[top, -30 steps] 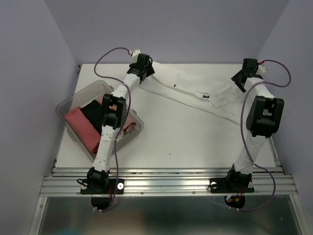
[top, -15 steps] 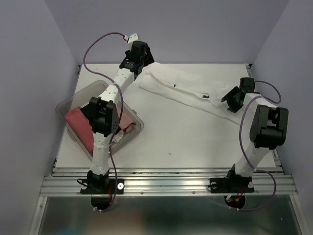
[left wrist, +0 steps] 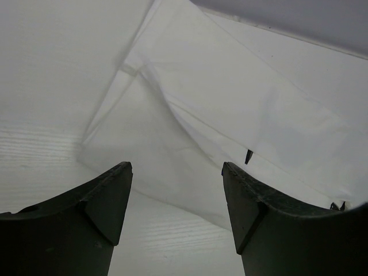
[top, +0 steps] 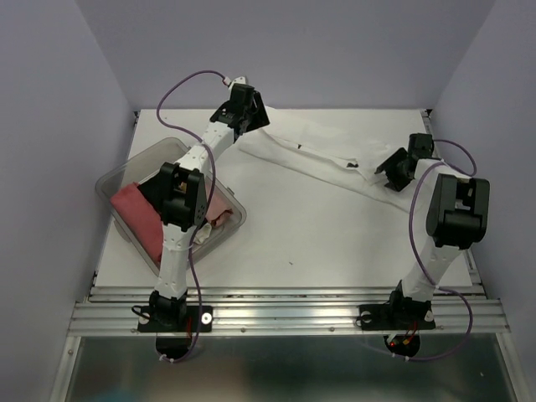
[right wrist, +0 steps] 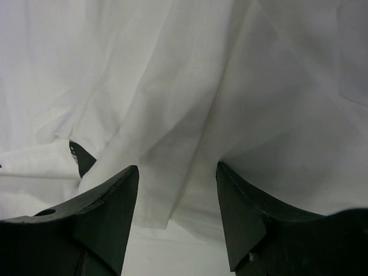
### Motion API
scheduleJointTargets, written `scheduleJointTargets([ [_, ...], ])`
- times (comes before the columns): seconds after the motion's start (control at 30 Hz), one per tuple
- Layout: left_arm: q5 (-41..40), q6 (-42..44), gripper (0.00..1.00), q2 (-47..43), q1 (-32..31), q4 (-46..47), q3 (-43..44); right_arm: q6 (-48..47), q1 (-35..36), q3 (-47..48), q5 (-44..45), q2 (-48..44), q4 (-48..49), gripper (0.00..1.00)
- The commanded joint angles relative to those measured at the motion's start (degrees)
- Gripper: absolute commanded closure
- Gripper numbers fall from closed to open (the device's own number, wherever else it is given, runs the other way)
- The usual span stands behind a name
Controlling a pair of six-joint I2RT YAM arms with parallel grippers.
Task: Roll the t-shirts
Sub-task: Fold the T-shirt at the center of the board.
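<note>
The white t-shirt (top: pixel 318 151) lies on the table (top: pixel 293 243) as a long, crumpled band, running from the far left-centre diagonally toward the right edge; its small dark neck label (top: pixel 352 166) shows near the middle of the band, closer to the right end. The left gripper (top: pixel 249 113) is positioned at the far left end of the band; in the left wrist view its fingers (left wrist: pixel 109 201) stand wide apart with nothing between them, and the folded cloth edge lies beyond the tips. The right gripper (top: pixel 387 172) is positioned over the right part of the band, just right of the label; in the right wrist view its fingers (right wrist: pixel 112 213) are likewise spread wide with no cloth clamped, and wrinkled white fabric fills the field beneath them; whether the tips touch the cloth cannot be told. A clear plastic tub (top: pixel 113 180) stands at the left side of the table, near of the band and apart from it; a salmon-pink t-shirt (top: pixel 134 213) lies inside it, partly hidden by the left arm.
</note>
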Motion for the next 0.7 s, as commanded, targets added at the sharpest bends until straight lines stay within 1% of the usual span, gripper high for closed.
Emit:
scheduleJointTargets([
  [0.0, 0.8, 1.5, 0.25, -1.5, -0.4, 0.6, -0.2, 0.5, -0.1, 3.1, -1.2, 1.4, 3.6, 0.39],
  [0.1, 0.8, 1.5, 0.25, -1.5, -0.4, 0.5, -0.5, 0.6, -0.1, 3.5, -1.7, 2.2, 4.8, 0.41],
  [0.27, 1.1, 1.6, 0.25, -1.5, -0.3, 0.5, -0.8, 1.2, -0.1, 4.9, -2.5, 3.5, 5.7, 0.48],
  [0.3, 1.1, 1.6, 0.25, -1.5, -0.3, 0.5, -0.8, 1.4, -0.1, 5.1, -2.6, 3.6, 5.9, 0.48],
  [0.33, 1.2, 1.6, 0.25, -1.5, -0.3, 0.5, -0.7, 1.6, -0.1, 5.3, -2.7, 3.8, 5.9, 0.54],
  [0.4, 1.1, 1.7, 0.25, -1.5, -0.3, 0.5, -0.7, 1.8, -0.1, 5.7, -3.0, 4.3, 6.1, 0.58],
  [0.43, 1.0, 1.9, 0.25, -1.5, -0.4, 0.5, -0.7, 1.8, -0.1, 5.6, -3.3, 4.3, 6.4, 0.64],
  [0.5, 0.9, 2.0, 0.25, -1.5, -0.4, 0.4, -0.7, 1.8, -0.1, 5.7, -3.7, 4.4, 7.0, 0.65],
  [0.6, 1.0, 2.0, 0.25, -1.5, -0.3, 0.3, -0.6, 1.7, -0.1, 6.1, -3.7, 4.9, 7.1, 0.7],
  [0.63, 1.0, 2.0, 0.25, -1.4, -0.3, 0.2, -0.5, 1.7, -0.1, 6.1, -3.7, 5.0, 7.1, 0.77],
  [0.67, 1.2, 1.9, 0.25, -1.4, -0.3, 0.2, -0.6, 1.5, -0.1, 6.2, -3.8, 5.1, 7.5, 0.81],
])
